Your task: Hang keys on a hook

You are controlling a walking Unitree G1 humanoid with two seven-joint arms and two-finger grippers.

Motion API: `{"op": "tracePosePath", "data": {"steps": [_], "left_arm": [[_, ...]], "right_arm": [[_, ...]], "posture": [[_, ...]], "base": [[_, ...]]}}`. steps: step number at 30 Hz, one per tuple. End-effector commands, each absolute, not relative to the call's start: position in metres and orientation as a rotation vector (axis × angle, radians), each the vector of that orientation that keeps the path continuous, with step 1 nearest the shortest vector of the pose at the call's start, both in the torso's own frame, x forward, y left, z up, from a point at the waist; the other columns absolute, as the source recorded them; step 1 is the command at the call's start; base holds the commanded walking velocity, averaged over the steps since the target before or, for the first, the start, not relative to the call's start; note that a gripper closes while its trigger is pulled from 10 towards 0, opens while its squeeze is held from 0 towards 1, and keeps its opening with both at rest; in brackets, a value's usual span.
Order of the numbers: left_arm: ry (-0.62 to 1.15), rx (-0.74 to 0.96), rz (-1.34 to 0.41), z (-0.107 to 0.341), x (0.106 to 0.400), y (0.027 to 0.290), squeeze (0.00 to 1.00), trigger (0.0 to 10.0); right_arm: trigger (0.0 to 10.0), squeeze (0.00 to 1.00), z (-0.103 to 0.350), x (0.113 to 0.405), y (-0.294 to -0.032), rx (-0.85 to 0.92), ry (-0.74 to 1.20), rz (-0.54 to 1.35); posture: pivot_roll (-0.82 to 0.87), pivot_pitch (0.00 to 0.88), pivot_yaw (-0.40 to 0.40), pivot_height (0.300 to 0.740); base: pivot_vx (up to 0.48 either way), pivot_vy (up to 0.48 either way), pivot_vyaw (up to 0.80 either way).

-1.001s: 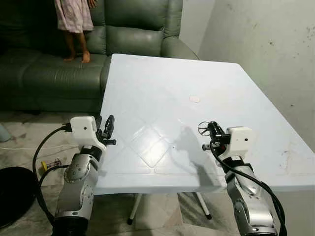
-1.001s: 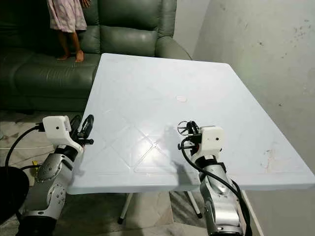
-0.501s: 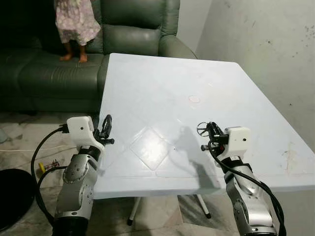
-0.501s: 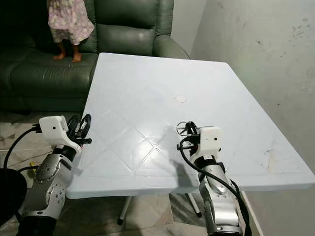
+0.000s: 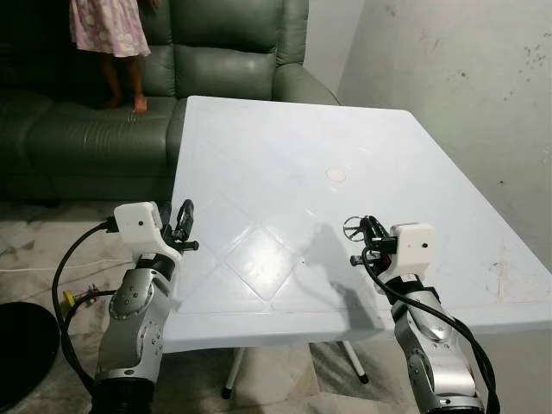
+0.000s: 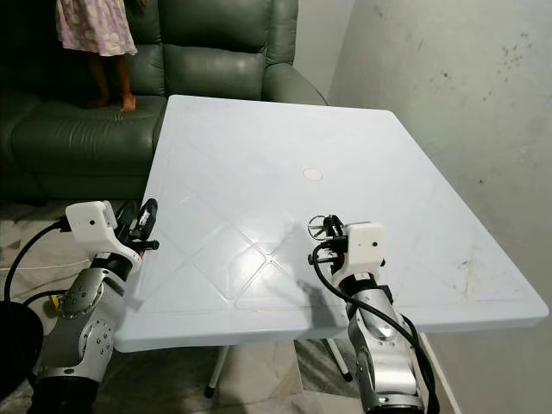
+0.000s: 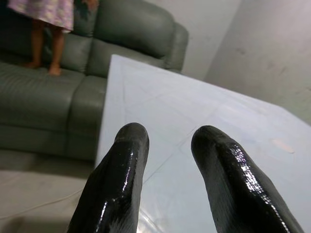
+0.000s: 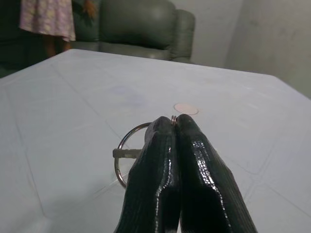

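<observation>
My right gripper (image 5: 369, 230) is shut on a metal key ring (image 8: 127, 151) with a key hanging from it. It holds the key ring (image 5: 354, 228) just above the near right part of the white table (image 5: 285, 147). In the right wrist view the ring sticks out to one side of the pressed-together fingertips (image 8: 175, 127). My left gripper (image 5: 183, 217) hovers at the table's near left edge, open, with nothing between its black fingers (image 7: 127, 160). I see no hook in any view.
A dark green sofa (image 5: 86, 121) stands behind the table at the left, and a person's legs (image 5: 119, 82) stand on its seat. A grey wall (image 5: 466, 95) runs along the table's right side. A small round mark (image 5: 335, 174) lies mid-table.
The camera has shifted slightly and the person on the sofa has moved left. Both grippers keep their poses, the right still shut on the key ring.
</observation>
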State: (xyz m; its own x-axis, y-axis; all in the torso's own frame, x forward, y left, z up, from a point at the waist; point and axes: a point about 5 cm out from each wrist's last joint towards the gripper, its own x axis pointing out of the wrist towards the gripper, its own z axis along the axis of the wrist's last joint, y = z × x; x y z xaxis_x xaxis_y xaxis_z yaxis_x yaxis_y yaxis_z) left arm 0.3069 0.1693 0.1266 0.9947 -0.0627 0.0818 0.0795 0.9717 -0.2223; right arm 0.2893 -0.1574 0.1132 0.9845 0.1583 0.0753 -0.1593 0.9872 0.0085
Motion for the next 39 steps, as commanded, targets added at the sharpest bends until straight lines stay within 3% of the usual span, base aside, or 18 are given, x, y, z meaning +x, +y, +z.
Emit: {"op": "tracePosePath", "data": {"steps": [1, 39], "left_arm": [[-0.076, -0.216, -0.065, 0.1289, 0.3087, 0.1714, 0.00, 10.0], [-0.034, -0.152, -0.083, 0.1273, 0.3114, 0.1651, 0.00, 10.0]], "right_arm": [[10.0, 0.00, 0.1142, 0.2902, -0.1556, 0.014, -0.074, 0.166], [10.0, 0.00, 0.1116, 0.2885, -0.1551, -0.010, -0.062, 0.170]], "posture": [[0.14, 0.000, -0.108, 0.740], [0.13, 0.000, -0.112, 0.740]], "base": [[0.000, 0.000, -0.73], [0.000, 0.000, -0.72]]}}
